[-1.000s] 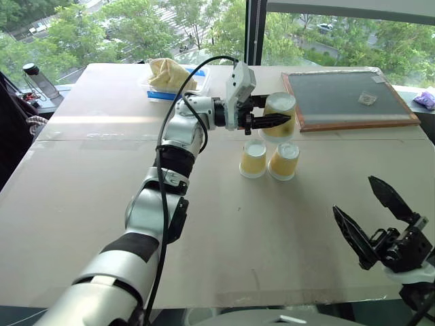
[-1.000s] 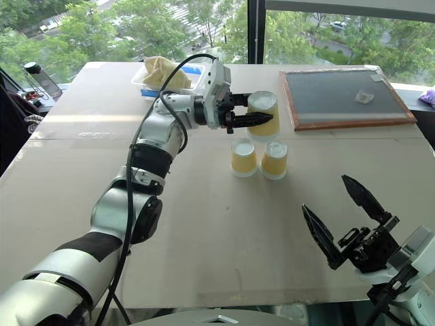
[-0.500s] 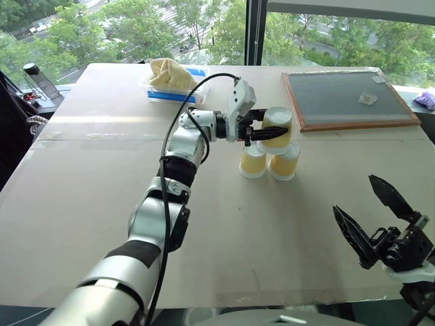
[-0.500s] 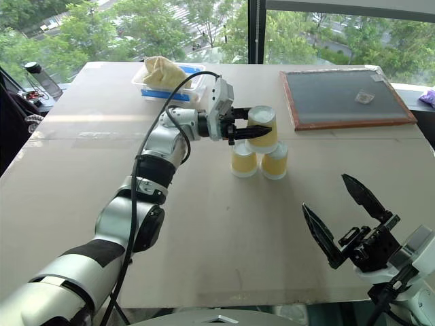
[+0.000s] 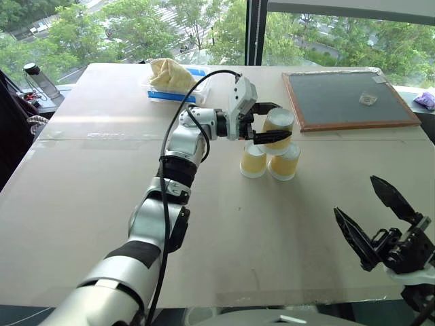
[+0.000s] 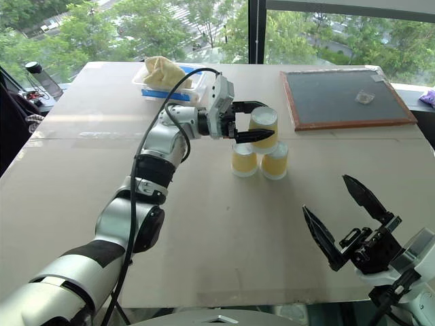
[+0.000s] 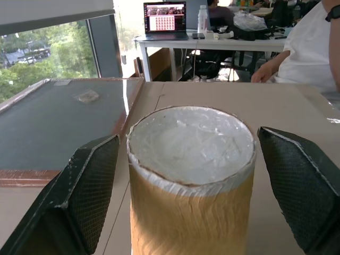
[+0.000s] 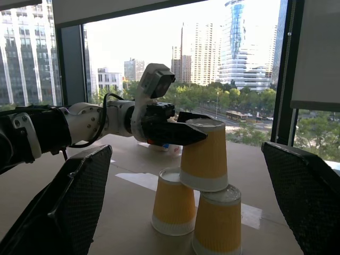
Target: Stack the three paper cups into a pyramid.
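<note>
Surface (image 5: 95, 204) carries the pyramid (image 5: 270, 152) toward its far edge — two paper cups side by side, upside down, the third cup (image 5: 278, 129) sitting on both. Left tool (image 5: 266, 123) is spread wide around that top cup, fingers clear of its sides. Right tool (image 5: 380, 221) hangs near the front right corner — wide apart, empty.

Table (image 5: 102, 176) w/ cups (image 5: 253, 160), tub (image 5: 170, 87), board (image 5: 346, 98)
</note>
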Robot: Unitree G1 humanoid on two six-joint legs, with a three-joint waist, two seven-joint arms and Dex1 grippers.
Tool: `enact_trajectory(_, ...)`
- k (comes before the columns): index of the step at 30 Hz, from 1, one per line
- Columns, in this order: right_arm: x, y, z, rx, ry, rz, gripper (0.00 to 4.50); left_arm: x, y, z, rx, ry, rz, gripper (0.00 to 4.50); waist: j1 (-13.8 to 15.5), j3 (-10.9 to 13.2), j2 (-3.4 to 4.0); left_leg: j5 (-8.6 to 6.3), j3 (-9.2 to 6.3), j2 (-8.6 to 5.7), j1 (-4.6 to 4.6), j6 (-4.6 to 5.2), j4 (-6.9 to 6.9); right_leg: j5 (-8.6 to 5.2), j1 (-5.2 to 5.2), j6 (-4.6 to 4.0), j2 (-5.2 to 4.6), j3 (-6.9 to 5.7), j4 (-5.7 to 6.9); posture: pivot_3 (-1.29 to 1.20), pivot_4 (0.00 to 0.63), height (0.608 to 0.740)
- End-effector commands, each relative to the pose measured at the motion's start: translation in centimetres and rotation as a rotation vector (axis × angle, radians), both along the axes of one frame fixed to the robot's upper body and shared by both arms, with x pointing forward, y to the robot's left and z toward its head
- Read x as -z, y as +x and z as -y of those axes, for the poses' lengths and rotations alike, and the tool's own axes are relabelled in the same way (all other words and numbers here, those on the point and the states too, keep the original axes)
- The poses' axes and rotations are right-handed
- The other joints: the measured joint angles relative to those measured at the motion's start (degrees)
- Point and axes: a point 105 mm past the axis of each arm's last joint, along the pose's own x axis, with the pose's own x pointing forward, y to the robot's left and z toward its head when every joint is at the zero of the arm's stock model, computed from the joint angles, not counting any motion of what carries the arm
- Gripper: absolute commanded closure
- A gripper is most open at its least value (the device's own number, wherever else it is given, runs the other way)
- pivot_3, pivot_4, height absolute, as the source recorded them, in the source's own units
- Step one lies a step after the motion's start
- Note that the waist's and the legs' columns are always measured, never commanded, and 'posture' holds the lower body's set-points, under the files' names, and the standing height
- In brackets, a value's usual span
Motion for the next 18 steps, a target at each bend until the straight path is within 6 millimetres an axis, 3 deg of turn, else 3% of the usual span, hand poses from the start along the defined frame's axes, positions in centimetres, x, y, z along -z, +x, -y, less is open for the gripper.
enact_trajectory(1, -0.6, -0.3, -0.1, -0.011, -0.003, 0.036, 0.00, -2.6, -1.0, -0.3, 0.030, -0.059, 0.085, 0.12, 0.00, 0.00, 0.00, 0.00, 0.00, 0.00, 0.00, 0.00, 0.00, 0.00, 0.00, 0.00, 0.00, 0.00, 0.00, 0.00, 0.150, 0.740)
enact_trajectory(3, -0.6, -0.3, -0.1, -0.013, -0.003, 0.036, 0.00, -3.4, -1.2, -0.5, 0.025, -0.078, 0.109, 0.12, -0.01, 0.00, 0.00, 0.00, 0.00, 0.00, 0.00, 0.00, 0.00, 0.00, 0.00, 0.00, 0.00, 0.00, 0.00, 0.00, 0.150, 0.740)
enact_trajectory(7, -0.6, -0.3, -0.3, -0.035, -0.005, 0.028, 0.00, -7.4, -2.2, -1.7, 0.022, -0.197, 0.184, 0.12, -0.02, 0.00, 0.01, 0.00, 0.00, 0.01, 0.01, 0.00, 0.01, 0.00, 0.00, 0.00, 0.00, 0.01, 0.01, 0.00, 0.150, 0.740)
enact_trajectory(9, -0.6, -0.2, -0.4, -0.055, -0.003, 0.024, 0.00, -8.1, -2.7, -2.8, 0.000, -0.218, 0.187, 0.12, -0.05, 0.00, 0.01, 0.00, 0.00, 0.02, 0.01, 0.00, 0.01, 0.00, 0.00, 0.00, 0.00, 0.01, 0.01, 0.00, 0.150, 0.740)
enact_trajectory(13, -0.2, -0.2, -0.2, -0.086, -0.017, 0.009, 0.00, -6.2, -4.6, -6.0, -0.092, -0.198, 0.131, 0.12, -0.50, -0.13, 0.23, 0.00, -0.02, 0.09, 0.26, 0.00, -0.07, 0.00, 0.02, -0.01, 0.00, 0.23, 0.09, 0.00, 0.150, 0.740)
enact_trajectory(18, 0.8, 0.0, 1.0, -0.081, -0.013, -0.035, 0.00, -0.3, -6.9, -11.5, -0.392, -0.159, -0.024, 0.12, -0.20, -0.11, 0.23, 0.00, 0.03, 0.28, 0.36, 0.00, -0.11, 0.00, 0.02, -0.01, -0.02, 0.41, 0.15, 0.00, 0.150, 0.740)
